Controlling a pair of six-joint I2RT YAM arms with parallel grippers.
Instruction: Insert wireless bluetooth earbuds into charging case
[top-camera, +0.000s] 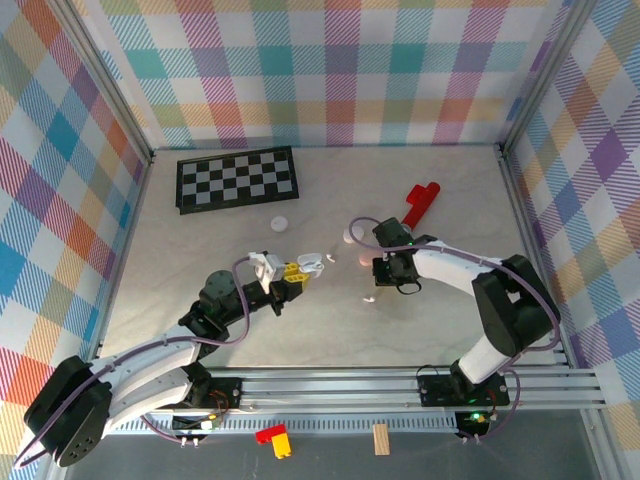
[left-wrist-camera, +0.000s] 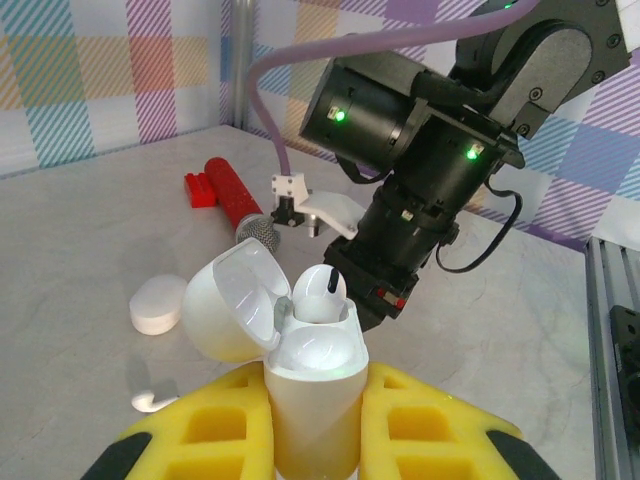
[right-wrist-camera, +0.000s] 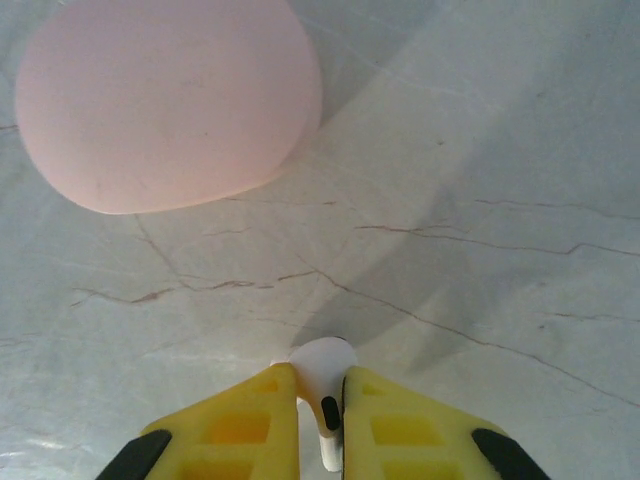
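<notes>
My left gripper (left-wrist-camera: 315, 385) is shut on the open white charging case (left-wrist-camera: 312, 370), held upright with its lid (left-wrist-camera: 232, 300) swung back to the left. One white earbud (left-wrist-camera: 322, 292) sits in the case's far socket. In the top view this gripper (top-camera: 297, 269) hovers at mid-table with the case (top-camera: 311, 262). My right gripper (right-wrist-camera: 320, 385) is shut on a second white earbud (right-wrist-camera: 322, 372), just above the table and near a pink pebble-shaped case (right-wrist-camera: 165, 100). In the top view the right gripper (top-camera: 385, 272) is right of the pink case (top-camera: 362, 260). Another loose earbud (top-camera: 368, 298) lies on the table (left-wrist-camera: 152, 402).
A white pebble-shaped case (top-camera: 349, 237) lies behind the pink one. A red tool (top-camera: 421, 203) rests at the back right, a checkerboard (top-camera: 236, 178) at the back left, and a small white disc (top-camera: 279, 223) below it. The right arm (left-wrist-camera: 420, 170) stands off to the right of the left gripper.
</notes>
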